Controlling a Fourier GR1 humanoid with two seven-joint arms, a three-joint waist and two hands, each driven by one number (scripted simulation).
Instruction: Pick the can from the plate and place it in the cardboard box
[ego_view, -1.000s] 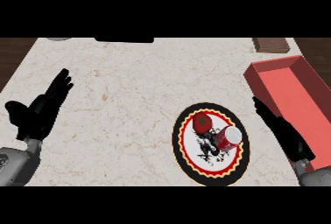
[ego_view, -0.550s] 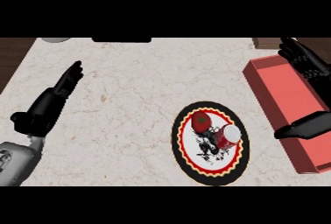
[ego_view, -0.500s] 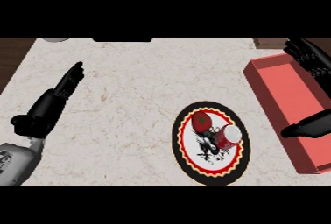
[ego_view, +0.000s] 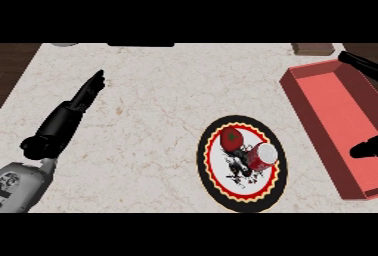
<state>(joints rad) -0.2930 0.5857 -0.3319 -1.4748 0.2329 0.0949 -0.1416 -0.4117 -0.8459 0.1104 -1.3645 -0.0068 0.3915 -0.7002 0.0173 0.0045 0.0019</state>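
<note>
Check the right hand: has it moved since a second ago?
Yes. It was left of the cardboard box, near the plate; now the right hand shows over the box at the view's right edge.

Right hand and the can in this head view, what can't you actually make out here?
- Right hand: cut off by the right edge over the box; whether its fingers are open or shut cannot be told.
- Can: standing on the plate; its label is too small to read.
- Left hand: edge-on, palm hidden.
</note>
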